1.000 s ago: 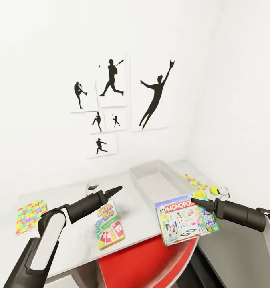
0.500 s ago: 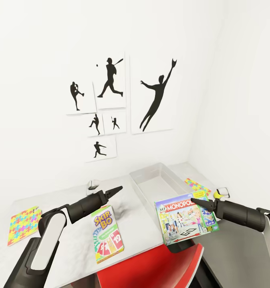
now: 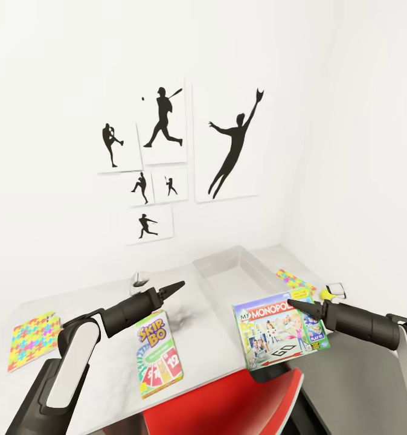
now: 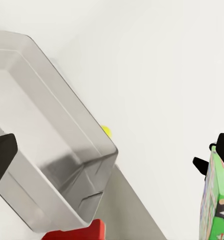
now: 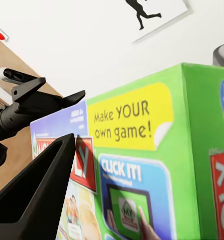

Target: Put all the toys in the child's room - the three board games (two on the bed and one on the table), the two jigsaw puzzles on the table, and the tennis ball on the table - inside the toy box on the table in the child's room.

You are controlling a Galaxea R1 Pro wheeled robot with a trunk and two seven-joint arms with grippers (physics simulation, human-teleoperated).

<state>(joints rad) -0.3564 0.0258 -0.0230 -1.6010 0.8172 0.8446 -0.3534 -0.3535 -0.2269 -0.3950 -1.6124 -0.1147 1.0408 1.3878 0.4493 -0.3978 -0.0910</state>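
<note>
Jaws of our right gripper [image 3: 295, 304] pinch the Monopoly board game [image 3: 281, 330], carrying it for loading. Our left gripper [image 3: 174, 286] is open, idle above the worktop [image 3: 107, 362] beside the toy box [image 3: 240, 281].

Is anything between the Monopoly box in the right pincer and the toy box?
Nothing visible. The Monopoly box is held by the right pincer just short of the toy box's near end, and the bin looks empty inside.

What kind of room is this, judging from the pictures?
Probably a child's room: sports silhouette pictures on the white wall, a Monopoly game box, and a colourful jigsaw puzzle on the table.
</note>
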